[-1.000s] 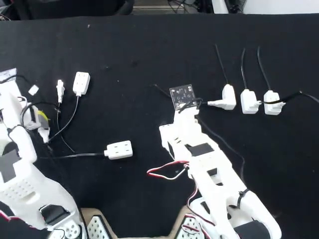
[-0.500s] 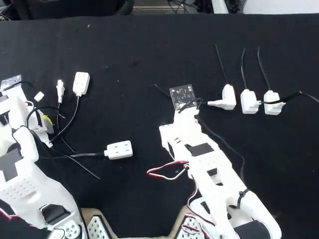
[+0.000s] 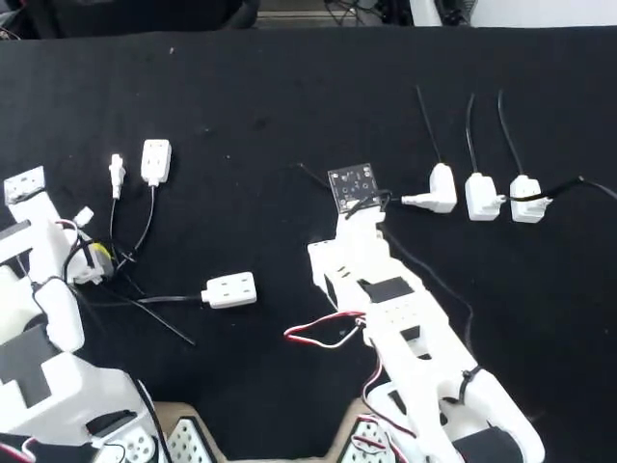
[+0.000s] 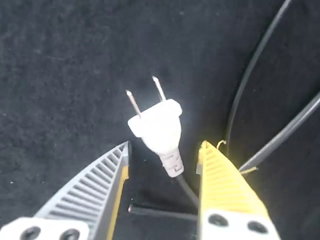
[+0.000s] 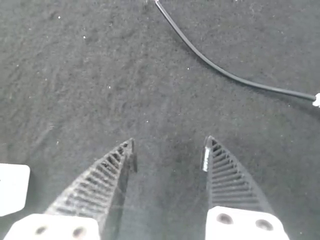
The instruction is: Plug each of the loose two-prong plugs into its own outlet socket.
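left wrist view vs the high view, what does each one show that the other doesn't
Left wrist view: the white plug with its two bare prongs, between the open fingers of the left gripper. High view: the outlet near the table's middle, another outlet farther back, three white plugs at the right and the right arm. Both: the black table and black cords.

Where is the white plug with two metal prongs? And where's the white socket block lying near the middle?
White two-prong plug (image 4: 156, 125): left wrist view, on its white body.
White rectangular outlet socket (image 3: 231, 289): high view, on the middle of its top face.
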